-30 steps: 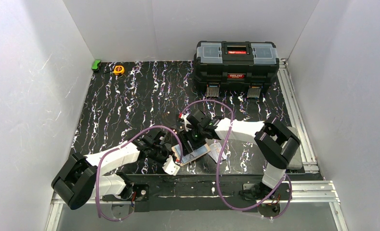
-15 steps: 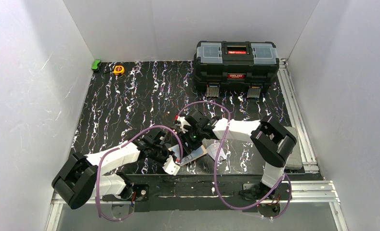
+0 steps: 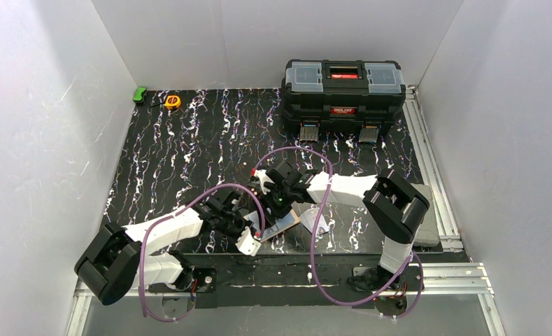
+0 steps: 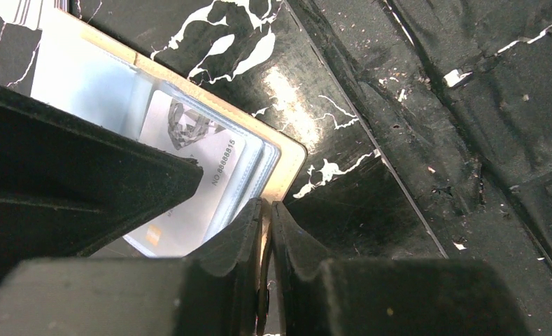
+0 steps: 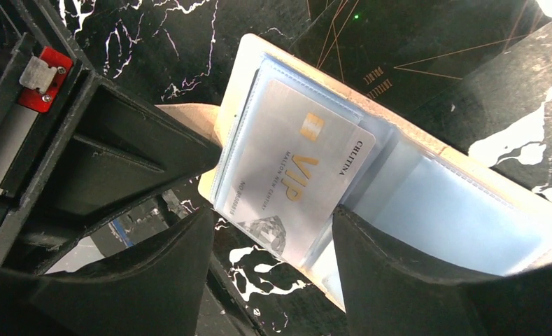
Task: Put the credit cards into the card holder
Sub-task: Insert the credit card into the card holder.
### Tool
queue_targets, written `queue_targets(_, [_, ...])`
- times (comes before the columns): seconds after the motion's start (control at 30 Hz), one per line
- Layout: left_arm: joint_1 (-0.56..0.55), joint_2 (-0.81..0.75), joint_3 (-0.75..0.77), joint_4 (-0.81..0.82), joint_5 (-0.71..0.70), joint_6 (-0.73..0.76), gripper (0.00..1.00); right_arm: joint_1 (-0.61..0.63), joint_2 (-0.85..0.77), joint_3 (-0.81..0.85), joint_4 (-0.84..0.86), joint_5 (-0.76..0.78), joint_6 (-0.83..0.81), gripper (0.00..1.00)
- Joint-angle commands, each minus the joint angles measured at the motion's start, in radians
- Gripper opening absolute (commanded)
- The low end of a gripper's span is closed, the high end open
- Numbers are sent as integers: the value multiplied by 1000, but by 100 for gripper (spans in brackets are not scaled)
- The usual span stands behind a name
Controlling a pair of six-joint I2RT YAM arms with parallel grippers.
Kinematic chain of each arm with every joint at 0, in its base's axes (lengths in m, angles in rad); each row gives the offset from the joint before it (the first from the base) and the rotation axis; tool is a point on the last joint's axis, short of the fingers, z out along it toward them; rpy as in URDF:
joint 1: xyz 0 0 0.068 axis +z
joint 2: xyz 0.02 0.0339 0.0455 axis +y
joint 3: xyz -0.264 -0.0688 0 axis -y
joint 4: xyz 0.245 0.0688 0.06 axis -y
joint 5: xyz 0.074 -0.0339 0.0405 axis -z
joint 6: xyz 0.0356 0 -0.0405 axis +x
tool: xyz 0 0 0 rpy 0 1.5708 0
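Note:
The cream-beige card holder [image 5: 434,203] lies open near the table's front edge, its clear sleeves showing. The silver-white card [image 5: 294,175], printed "VIP", sits in a sleeve, with one end sticking out. My left gripper [image 4: 267,206] is shut on the card holder's beige edge [image 4: 290,164]; the silver-white card [image 4: 189,168] shows beside it. My right gripper [image 5: 271,217] is open just above the card, one finger on each side, holding nothing. In the top view the card holder [image 3: 281,225] lies between the left gripper [image 3: 248,222] and right gripper [image 3: 276,203]. The orange-yellow and light blue cards are not clearly visible.
A big black toolbox [image 3: 343,87] stands at the back right. A yellow tape measure [image 3: 173,101] and a green object [image 3: 140,94] lie at the back left. A dark sheet with gold lines [image 5: 399,63] lies beside the holder. Purple cables loop over both arms.
My right gripper has shifted a little to the left over the holder. The holder has turned slightly. The left gripper keeps its hold.

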Motion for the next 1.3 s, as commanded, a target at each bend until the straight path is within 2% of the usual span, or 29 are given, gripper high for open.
queue_targets(0.0, [-5, -23, -30, -14, 22, 18, 9, 9, -54, -5, 32, 63, -11, 70])
queue_targets(0.17, [-5, -40, -38, -23, 22, 15, 9, 9, -57, -6, 30, 102, -13, 70])
queue_targets(0.43, [-4, -36, -37, -18, 22, 15, 9, 22, -22, 23, 24, 41, -8, 69])
queue_targets(0.97, [-5, -38, -37, -2, 28, 11, 9, 77, 25, 117, -61, 79, -43, 66])
queue_targets(1.27, [-5, -136, -19, -112, -2, 10, 9, -80, -117, 59, -85, 61, -34, 69])
